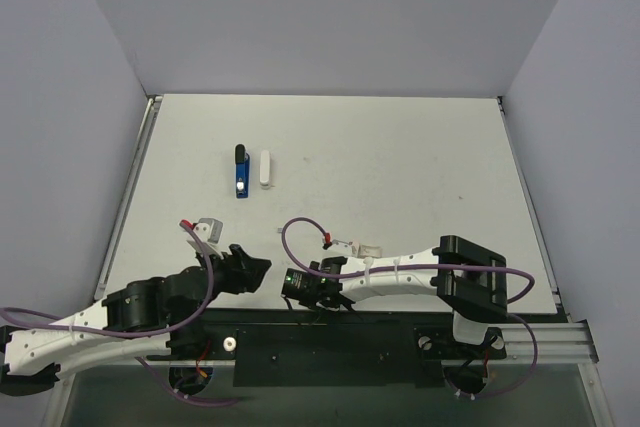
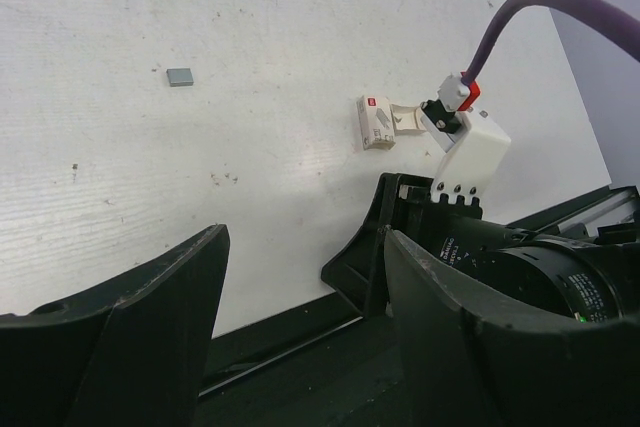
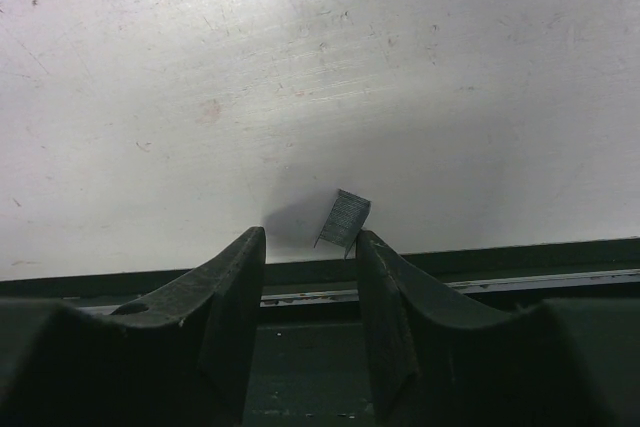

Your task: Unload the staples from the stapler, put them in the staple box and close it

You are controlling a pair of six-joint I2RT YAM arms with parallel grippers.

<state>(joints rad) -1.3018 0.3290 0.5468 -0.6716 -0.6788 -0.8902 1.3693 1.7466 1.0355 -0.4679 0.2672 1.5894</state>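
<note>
Leaning against one fingertip (image 3: 380,267) of the half-narrowed, unclamped right gripper (image 3: 308,242), the small grey staple strip (image 3: 343,219) sits off-centre; left gripper (image 2: 305,247) gapes empty.

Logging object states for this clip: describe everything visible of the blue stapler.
The stapler shows only in the top view: a small, narrow blue body, plastic-looking, with a black far end and a tiny white mark. It lies on the white table, left of centre, its length running near to far. A narrow white piece lies parallel on its right, seemingly just apart. Nothing grips it. Open or closed: too small to tell.
</note>
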